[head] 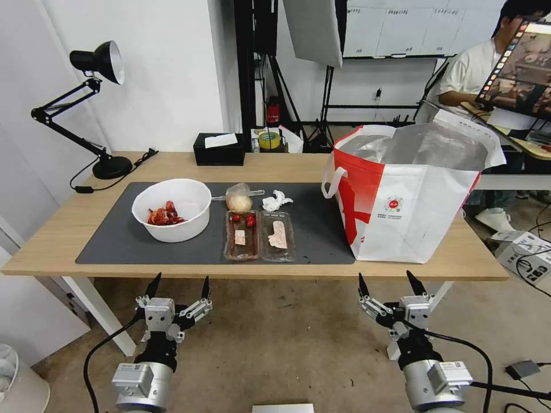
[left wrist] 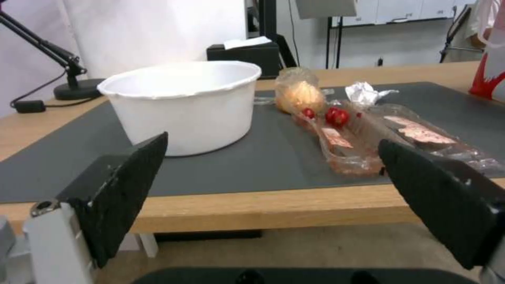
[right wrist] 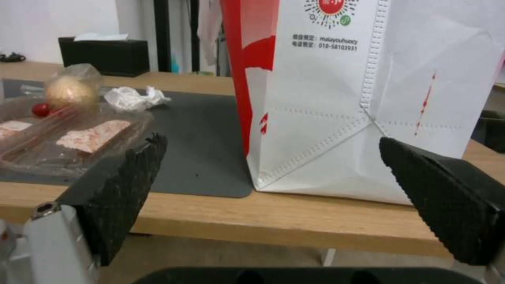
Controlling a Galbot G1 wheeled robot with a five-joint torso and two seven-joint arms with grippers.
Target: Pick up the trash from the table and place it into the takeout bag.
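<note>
We note the bowl (head: 171,209) on the mat (head: 115,244), red shells inside. Right of the bowl lies the clamshell tray (head: 259,236) with food scraps; behind the tray, a clear bag (head: 239,198) holding a yellowish lump, and a tissue (head: 275,201). Right of the tray stands the takeout bag (head: 410,201), mouth open, on the tabletop (head: 57,229). Left gripper (head: 178,287) and right gripper (head: 390,283) hang before the tabletop edge, jaws apart, empty.
</note>
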